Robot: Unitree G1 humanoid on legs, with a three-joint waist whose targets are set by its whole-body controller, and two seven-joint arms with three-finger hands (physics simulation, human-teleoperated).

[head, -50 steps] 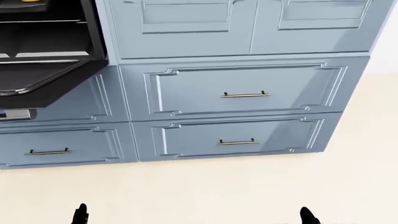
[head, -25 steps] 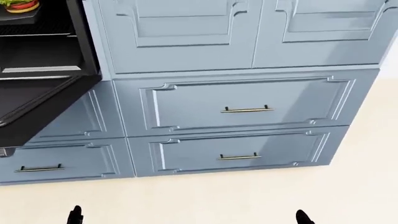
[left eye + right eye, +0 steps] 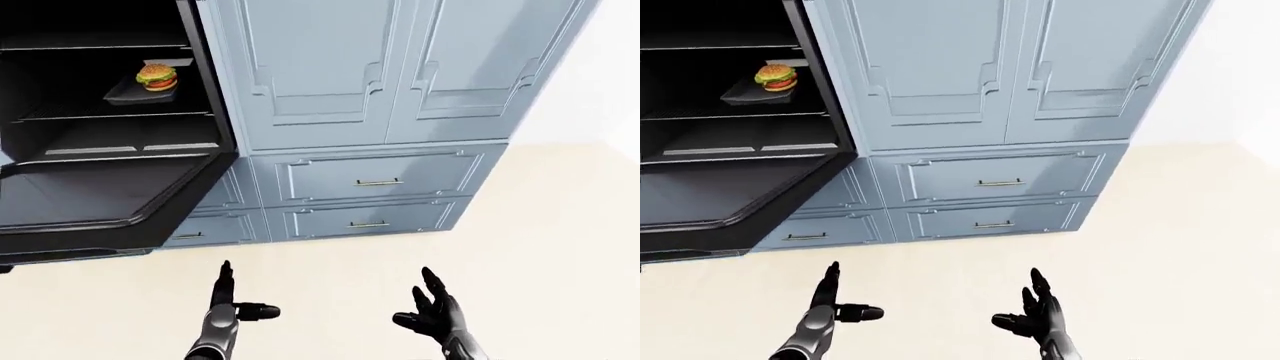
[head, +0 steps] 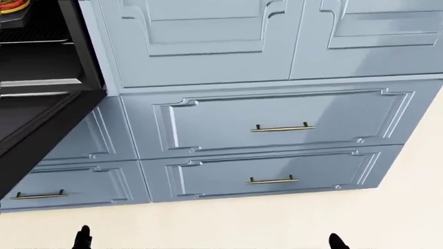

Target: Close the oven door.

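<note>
Far left in the left-eye view: black oven (image 3: pixel 100 112), cavity exposed, wire racks across it. On an upper rack, a dark flat tray (image 3: pixel 140 88) carrying one burger (image 3: pixel 156 76), bun tan, filling red and green. Below, the oven door (image 3: pixel 95 206) dropped wide open, a glossy black slab with rounded corners, jutting out over the pale floor (image 3: pixel 560 225). Right of the oven, matte blue-grey cabinets (image 3: pixel 400 75): two tall panelled doors above, two drawers (image 3: pixel 375 180) beneath, each with a slim metal bar handle; smaller drawers partly behind the door. Nearest, low in view: left robot hand (image 3: pixel 232 307), dark, fingers held together, thumb out sideways, empty. Right robot hand (image 3: pixel 430 311) splayed open, holding nothing, well apart from the door.
</note>
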